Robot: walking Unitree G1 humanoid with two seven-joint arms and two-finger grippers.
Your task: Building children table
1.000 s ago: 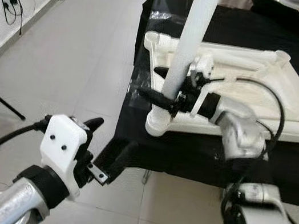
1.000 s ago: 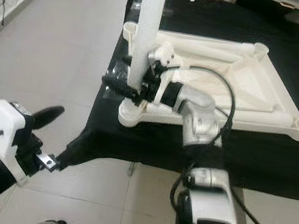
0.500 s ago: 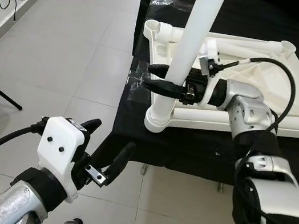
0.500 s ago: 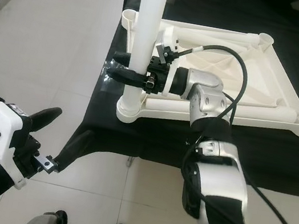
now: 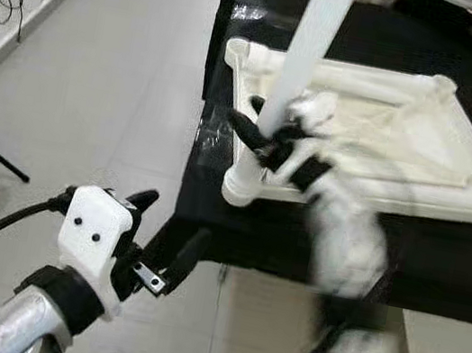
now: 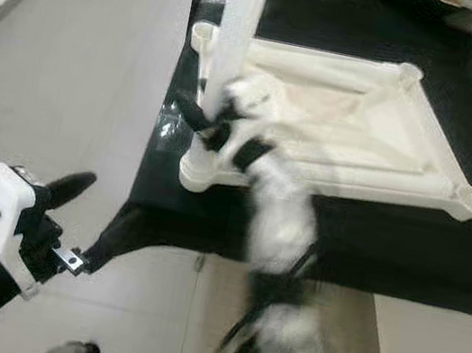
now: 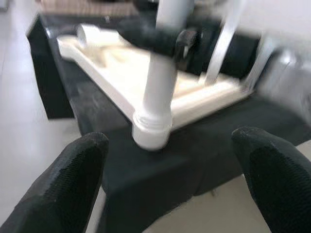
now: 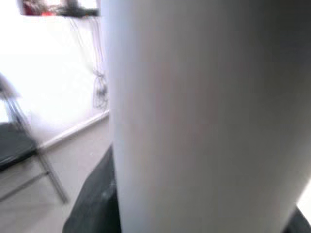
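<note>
Tabletop: white children's tabletop lies upside down on a black-covered table, toward 1 o'clock in the head views.
Leg: white leg stands upright in the tabletop's near-left corner socket.
Right gripper: right gripper, blurred, sits at the leg just above the socket; whether its jaws are clamped cannot be told.
Left gripper: left gripper hangs over the tiled floor at 7 o'clock, jaws apart, holding nothing.
</note>
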